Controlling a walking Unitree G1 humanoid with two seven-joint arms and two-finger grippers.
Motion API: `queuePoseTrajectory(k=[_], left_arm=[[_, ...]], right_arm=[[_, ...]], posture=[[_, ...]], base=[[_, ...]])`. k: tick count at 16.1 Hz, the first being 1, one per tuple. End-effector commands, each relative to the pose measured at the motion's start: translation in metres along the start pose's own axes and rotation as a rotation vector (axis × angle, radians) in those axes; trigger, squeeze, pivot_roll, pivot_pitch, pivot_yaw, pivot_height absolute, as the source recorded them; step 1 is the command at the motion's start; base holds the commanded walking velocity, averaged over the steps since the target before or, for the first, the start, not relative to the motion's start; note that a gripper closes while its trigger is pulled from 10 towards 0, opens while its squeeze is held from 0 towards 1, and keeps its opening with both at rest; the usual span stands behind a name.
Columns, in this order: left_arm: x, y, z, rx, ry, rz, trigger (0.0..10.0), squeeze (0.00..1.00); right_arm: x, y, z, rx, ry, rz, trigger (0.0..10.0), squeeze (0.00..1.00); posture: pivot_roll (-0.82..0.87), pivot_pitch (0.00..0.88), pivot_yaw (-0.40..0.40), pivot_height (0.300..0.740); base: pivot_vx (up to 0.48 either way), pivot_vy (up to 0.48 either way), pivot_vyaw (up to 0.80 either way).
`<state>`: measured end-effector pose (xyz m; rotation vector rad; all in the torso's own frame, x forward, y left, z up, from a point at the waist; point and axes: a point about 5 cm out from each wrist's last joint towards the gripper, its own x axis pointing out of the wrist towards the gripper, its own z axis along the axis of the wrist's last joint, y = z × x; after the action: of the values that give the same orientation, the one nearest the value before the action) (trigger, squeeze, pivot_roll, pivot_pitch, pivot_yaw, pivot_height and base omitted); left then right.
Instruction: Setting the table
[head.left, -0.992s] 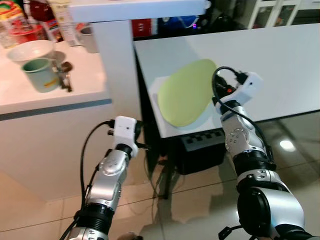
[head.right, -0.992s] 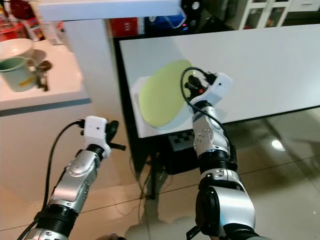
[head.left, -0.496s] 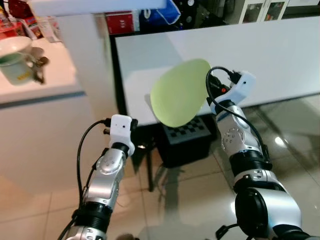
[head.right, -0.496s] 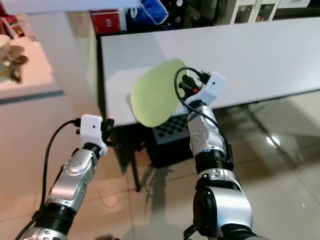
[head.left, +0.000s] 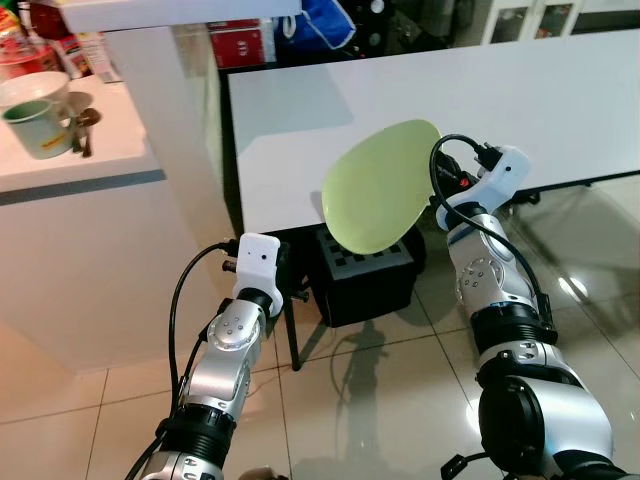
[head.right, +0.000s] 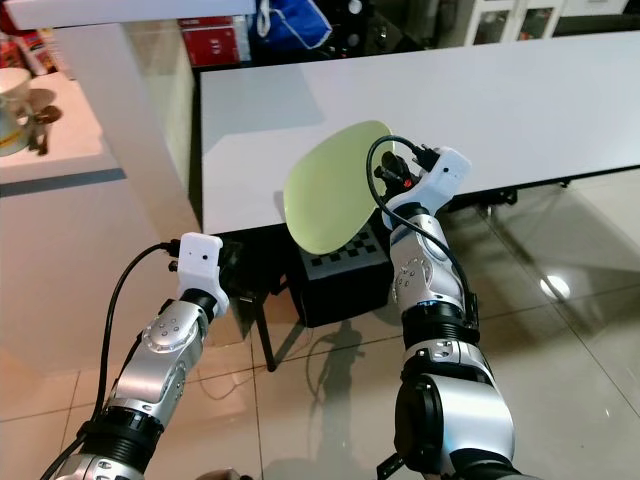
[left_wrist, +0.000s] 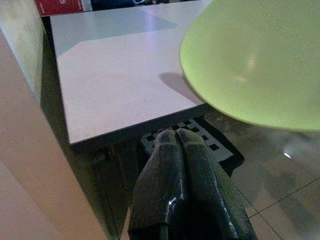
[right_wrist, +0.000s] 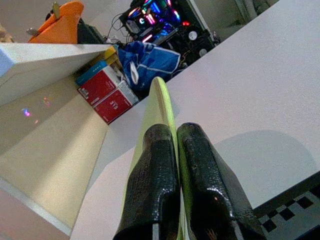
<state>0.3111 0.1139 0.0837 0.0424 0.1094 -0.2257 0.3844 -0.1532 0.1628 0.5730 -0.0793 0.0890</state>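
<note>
**Plate in hand, table not yet laid**

I have the right gripper (right_wrist: 172, 165) clamped on the rim of a pale green plate (head.left: 380, 187), its two black fingers pinching the edge between them. The plate hangs tilted in the air over the near edge of the white table (head.left: 500, 100), not yet touching it. The left gripper (left_wrist: 181, 150) hangs low beside the white counter (head.left: 90, 150) with its fingers pressed together and nothing between them.

By my reckoning the job is at its start: the tabletop bears no plate, cup or cutlery as far as I can see, so this plate has yet to be set down. A green mug (head.left: 35, 127), a white bowl (head.left: 30, 90) and what looks like cutlery sit on the counter, perhaps the next things to bring over.

As for writing, the red boxes (right_wrist: 107, 95) past the table's far end carry white lettering, too small to read. The mug bears a pale marking I cannot make out.
</note>
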Motion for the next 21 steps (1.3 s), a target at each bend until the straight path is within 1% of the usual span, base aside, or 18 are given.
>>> queuePoseTrajectory(k=[1,2,7,12,13,15,19,21], left_arm=[[0.0012,0.0039,0.002,0.019,-0.008,0.023,10.0,0.0],[0.0011,0.0046,0.0031,0.043,-0.013,0.033,10.0,0.0],[0.0013,0.0071,0.0031,0.038,-0.006,0.054,10.0,0.0],[0.0017,0.007,0.0017,0.052,0.003,0.058,10.0,0.0],[0.002,0.0072,0.0,0.038,0.015,0.06,10.0,0.0],[0.0024,0.0072,-0.0022,0.045,0.028,0.062,10.0,0.0],[0.0043,0.0076,-0.0006,0.058,0.027,0.059,10.0,0.0],[0.0051,0.0063,-0.0009,0.048,0.031,0.056,10.0,0.0]], right_arm=[[0.0045,0.0104,0.008,-0.007,-0.026,0.036,10.0,0.0],[0.0045,0.0103,0.0079,-0.007,-0.025,0.036,10.0,0.0],[0.0039,0.0111,0.0065,-0.008,-0.019,0.039,10.0,0.0],[0.0033,0.0104,0.0064,-0.008,-0.02,0.036,10.0,0.0],[0.0033,0.0102,0.0065,-0.008,-0.02,0.034,10.0,0.0],[0.003,0.0095,0.0065,-0.008,-0.019,0.033,10.0,0.0],[0.0025,0.0093,0.007,-0.009,-0.021,0.03,10.0,0.0],[0.0025,0.0088,0.0077,-0.01,-0.024,0.03,10.0,0.0]], posture=[[0.03,0.0,0.038,0.74],[0.03,0.0,0.037,0.74],[0.03,0.0,0.037,0.74],[0.02,0.0,0.038,0.74],[0.02,0.0,0.039,0.74],[0.02,0.0,0.039,0.74],[0.02,0.0,0.041,0.74],[0.01,0.0,0.043,0.74]], base=[[0.0,0.0,0.0],[0.0,0.0,0.0],[0.0,-0.47,0.0],[0.0,-0.437,0.0],[0.0,0.0,0.0],[0.0,0.0,0.0],[0.448,0.0,0.0],[0.48,0.0,0.0]])
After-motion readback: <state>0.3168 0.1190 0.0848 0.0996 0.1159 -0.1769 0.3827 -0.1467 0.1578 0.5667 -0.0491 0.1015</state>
